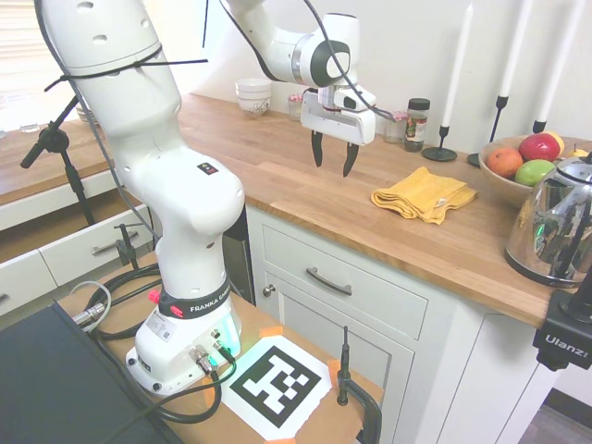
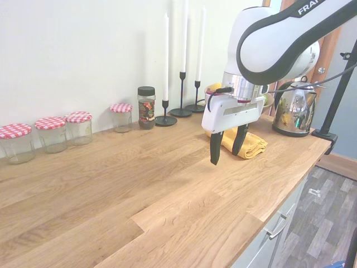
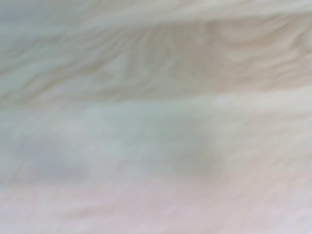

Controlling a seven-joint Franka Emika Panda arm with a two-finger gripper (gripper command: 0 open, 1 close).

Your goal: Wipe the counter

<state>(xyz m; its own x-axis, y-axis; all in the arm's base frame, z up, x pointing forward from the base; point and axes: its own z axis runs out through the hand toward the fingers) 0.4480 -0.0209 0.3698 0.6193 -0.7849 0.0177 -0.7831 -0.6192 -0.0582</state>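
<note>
The long wooden counter (image 1: 305, 199) (image 2: 111, 190) runs over white cabinets. A folded yellow cloth (image 1: 423, 194) (image 2: 248, 144) lies on it. My gripper (image 1: 333, 164) (image 2: 226, 152) hangs open just above the wood, a short way from the cloth on the side away from the kettle. Nothing is between the fingers. The wrist view holds only blurred pale wood grain (image 3: 156, 97).
Several red-checked jars (image 2: 53, 133) and a spice jar (image 2: 146, 107) line the wall. Candlesticks (image 2: 181, 67), a fruit bowl (image 1: 518, 162) and a glass kettle (image 1: 555, 222) stand past the cloth. A white bowl stack (image 1: 253, 95) sits at the far end.
</note>
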